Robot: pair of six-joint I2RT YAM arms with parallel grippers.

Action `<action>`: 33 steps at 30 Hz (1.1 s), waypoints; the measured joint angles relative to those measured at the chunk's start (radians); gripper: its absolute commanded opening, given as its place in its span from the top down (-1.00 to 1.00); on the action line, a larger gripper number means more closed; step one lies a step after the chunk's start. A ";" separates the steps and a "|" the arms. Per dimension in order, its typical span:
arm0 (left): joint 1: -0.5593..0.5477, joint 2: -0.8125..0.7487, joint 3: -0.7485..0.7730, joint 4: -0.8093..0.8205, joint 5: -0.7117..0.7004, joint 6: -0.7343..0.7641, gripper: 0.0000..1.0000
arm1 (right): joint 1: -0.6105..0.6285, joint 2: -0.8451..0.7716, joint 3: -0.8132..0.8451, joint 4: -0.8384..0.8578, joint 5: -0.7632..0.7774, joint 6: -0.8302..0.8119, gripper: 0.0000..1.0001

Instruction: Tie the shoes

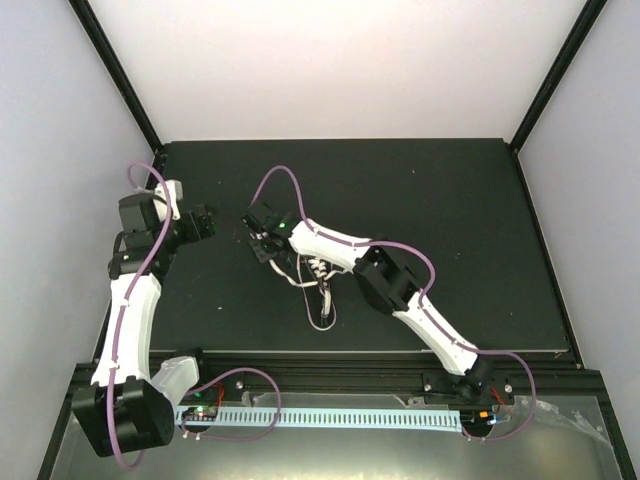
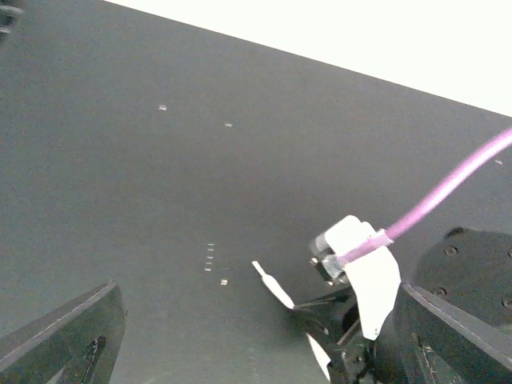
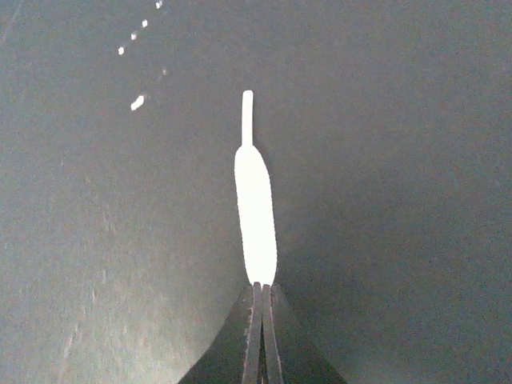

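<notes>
The black shoe [image 1: 320,272] lies mid-mat, largely covered by my right forearm, with its white laces [image 1: 322,312] trailing toward the near edge. My right gripper [image 1: 258,240], left of the shoe, is shut on a white lace end [image 3: 256,216]. That end sticks out flat past the closed tips [image 3: 262,286], its aglet pointing away. My left gripper [image 1: 205,222] hovers a short way to the left, wide open and holding nothing. In the left wrist view the same lace end [image 2: 276,286] pokes out of the right gripper [image 2: 336,312], between my left gripper's [image 2: 258,292] spread fingers.
A black mat [image 1: 450,200] covers the table inside white walls with black corner posts. A perforated white cable strip [image 1: 340,417] runs along the near edge between the arm bases. Purple cables [image 2: 448,188] loop over both arms.
</notes>
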 measured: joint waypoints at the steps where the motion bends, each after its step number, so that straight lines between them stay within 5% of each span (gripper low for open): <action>1: -0.010 0.002 -0.008 0.013 0.037 0.000 -0.84 | -0.004 -0.014 -0.022 0.004 -0.018 0.000 0.97; 6: -0.097 0.000 -0.072 0.086 0.156 -0.016 -0.76 | -0.049 -0.219 -0.250 0.042 -0.102 0.002 0.97; 16: -0.443 -0.017 -0.281 0.491 0.296 -0.159 -0.30 | -0.161 -0.871 -0.747 0.267 -0.227 0.135 0.97; 27: -0.642 0.232 -0.294 0.804 0.395 -0.206 0.06 | -0.167 -1.009 -1.051 0.393 -0.308 0.355 0.97; 30: -0.667 0.264 -0.294 0.838 0.401 -0.223 0.01 | -0.172 -1.055 -1.057 0.391 -0.280 0.377 0.97; 33: -0.694 0.272 -0.294 0.857 0.401 -0.234 -0.29 | -0.171 -1.101 -1.057 0.403 -0.255 0.397 0.97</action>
